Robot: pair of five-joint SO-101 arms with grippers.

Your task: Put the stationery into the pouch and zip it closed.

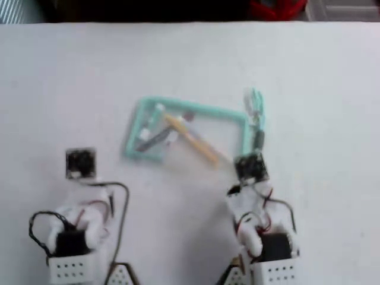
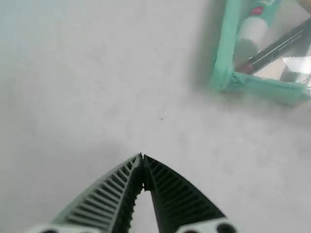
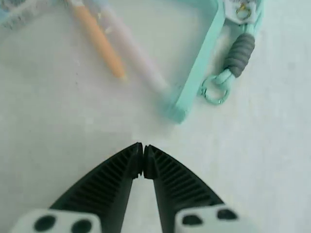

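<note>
While left gripper [image 2: 142,170] & right gripper [image 3: 142,162] both sit clenched, empty, at near side, pouch [image 1: 196,110] lies mid-table, long axis left-right. Orange pencil [image 1: 193,140] lies diagonal, far-left to near-right, tip approx. at pouch's near edge. Judged: loading nearly done; pencil push-in & zip outstanding.
</note>
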